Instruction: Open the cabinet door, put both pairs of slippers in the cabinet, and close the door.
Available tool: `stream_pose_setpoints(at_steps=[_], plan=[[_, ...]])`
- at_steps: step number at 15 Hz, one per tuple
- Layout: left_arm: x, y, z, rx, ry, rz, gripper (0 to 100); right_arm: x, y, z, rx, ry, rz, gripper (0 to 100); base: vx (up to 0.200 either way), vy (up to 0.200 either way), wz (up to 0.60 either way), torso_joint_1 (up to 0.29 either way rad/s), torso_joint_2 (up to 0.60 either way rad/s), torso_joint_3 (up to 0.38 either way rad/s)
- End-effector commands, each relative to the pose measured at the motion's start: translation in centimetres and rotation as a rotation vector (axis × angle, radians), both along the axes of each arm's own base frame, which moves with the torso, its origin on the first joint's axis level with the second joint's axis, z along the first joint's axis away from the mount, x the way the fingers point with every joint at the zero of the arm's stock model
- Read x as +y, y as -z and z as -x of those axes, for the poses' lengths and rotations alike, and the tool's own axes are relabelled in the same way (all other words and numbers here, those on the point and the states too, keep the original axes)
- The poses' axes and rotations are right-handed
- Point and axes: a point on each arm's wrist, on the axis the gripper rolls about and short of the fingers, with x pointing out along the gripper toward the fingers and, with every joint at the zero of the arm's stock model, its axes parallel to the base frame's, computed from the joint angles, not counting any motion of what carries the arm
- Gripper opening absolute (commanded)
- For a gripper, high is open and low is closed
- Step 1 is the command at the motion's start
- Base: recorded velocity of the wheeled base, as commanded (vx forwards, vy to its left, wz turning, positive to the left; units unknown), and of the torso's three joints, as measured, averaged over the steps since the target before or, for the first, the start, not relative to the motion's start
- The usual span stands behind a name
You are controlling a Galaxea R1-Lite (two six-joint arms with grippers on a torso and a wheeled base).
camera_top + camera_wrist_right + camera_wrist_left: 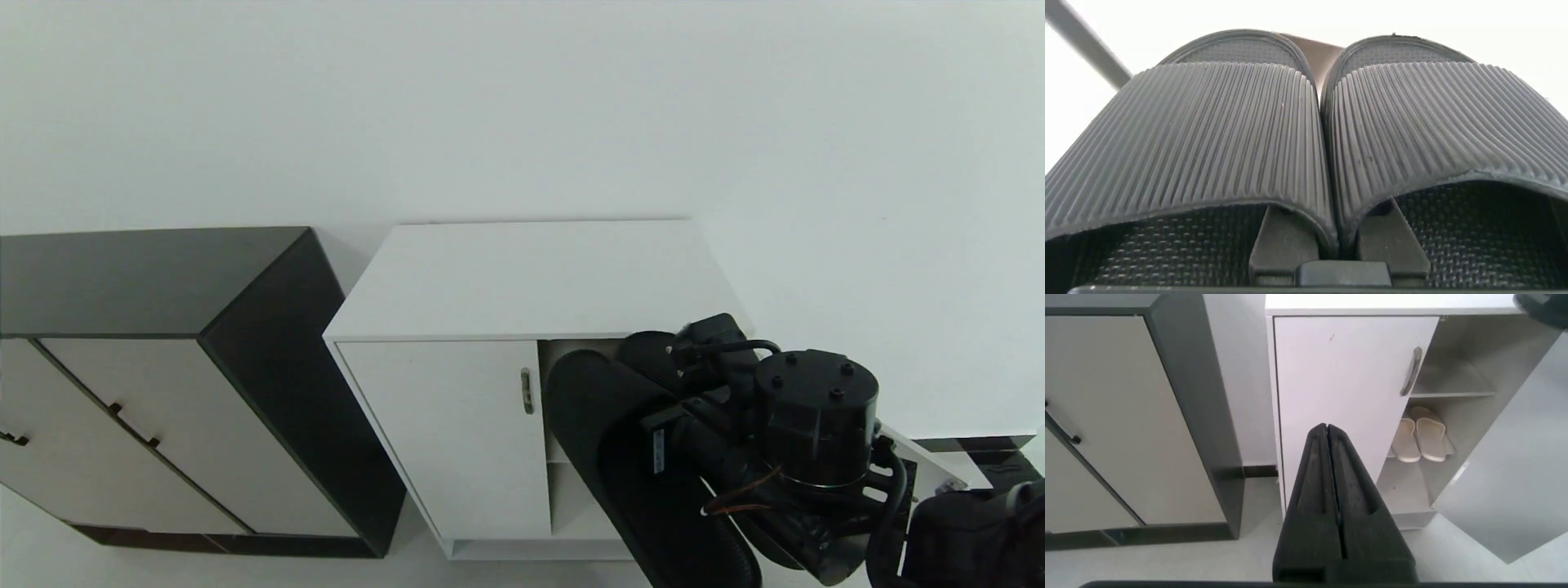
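The right jaws are pinching the black slippers [604, 433] together where their inner edges meet, just in front of the open side of the white cabinet [522, 278]. The risk is that it's a thin pinch on two floppy slippers, so one could slide out. The toes could also snag the upper shelf [1454, 382] or the closed door [445, 433] right beside the jaws. The beige slippers [1422, 439] sit inside, beyond the left jaws, which are pressed together. The open door [1527, 482] looks clear of the jaws.
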Motion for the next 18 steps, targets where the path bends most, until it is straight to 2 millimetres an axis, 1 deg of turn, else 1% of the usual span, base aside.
stream_pose_setpoints(at_steps=[1,6,8,12,18], plan=[[0.0,0.0,0.0,-0.001,-0.001,0.002,0,-0.17,0.1,0.03,0.003,0.001,0.003,0,0.0,0.0,0.0,0.0,0.0,0.0],[0.0,0.01,0.0,0.001,-0.001,0.002,0,-0.16,0.18,0.03,0.006,0.0,0.004,0,0.0,0.0,0.0,0.0,0.0,0.0],[0.0,0.0,0.0,-0.001,-0.001,0.002,0,-0.12,0.22,0.0,0.004,-0.003,0.001,0,0.0,0.0,0.0,-0.08,0.16,0.093],[0.0,0.01,0.0,0.001,0.0,0.0,0,-0.2,0.36,0.09,0.0,-0.006,-0.004,0,0.0,0.0,0.0,-0.183,0.37,0.188],[0.0,0.01,0.0,0.001,0.0,0.0,0,-0.06,0.75,-0.04,0.002,-0.006,0.0,0,0.0,0.0,0.0,-0.264,0.53,0.264]])
